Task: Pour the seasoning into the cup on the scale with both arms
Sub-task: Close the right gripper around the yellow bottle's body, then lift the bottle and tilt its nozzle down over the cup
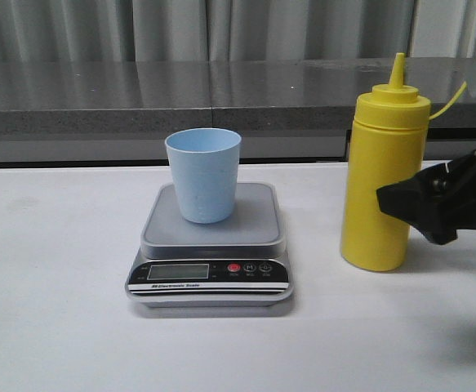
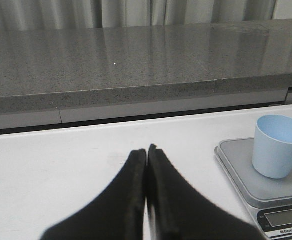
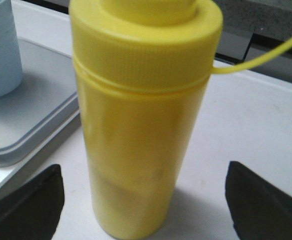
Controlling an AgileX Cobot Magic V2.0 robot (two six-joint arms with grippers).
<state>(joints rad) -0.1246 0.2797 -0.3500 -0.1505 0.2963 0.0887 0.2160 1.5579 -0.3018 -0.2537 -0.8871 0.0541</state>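
While the white counter [image 1: 58, 327] carries everything in play, you can see that the coming move turns on one gap: the seasoning [image 1: 382, 175] stands upright on the robot's right side of the counter, its long axis vertical and nozzle up, and your right tool [image 1: 421, 204] sits level with its lower body, approaching from the right and a little nearer the camera. In the right wrist view the yellow bottle [image 3: 140, 125] fills the space between the two dark fingers [image 3: 30, 205], which are spread wide on either side and touch nothing; the bottle is apart from both, centred or slightly toward one finger. Judged from this, the right arm is far the nearer to the bottle and needs only to advance and close across the body.

The scale [image 1: 213, 245] lies mid-counter, just left of the bottle with clear counter between them, display facing the camera. The cup [image 1: 204, 173] stands upright on its grey platform, open mouth up, slightly toward the back of the plate.

Your left tool [image 2: 147, 155] is out of the front view; the left wrist view shows its fingers pressed together, gripping nothing, well above bare counter, with the cup and scale well off to its right. The thin cap strap [image 3: 266, 52] trails away from the bottle's shoulder, clear of both fingers.
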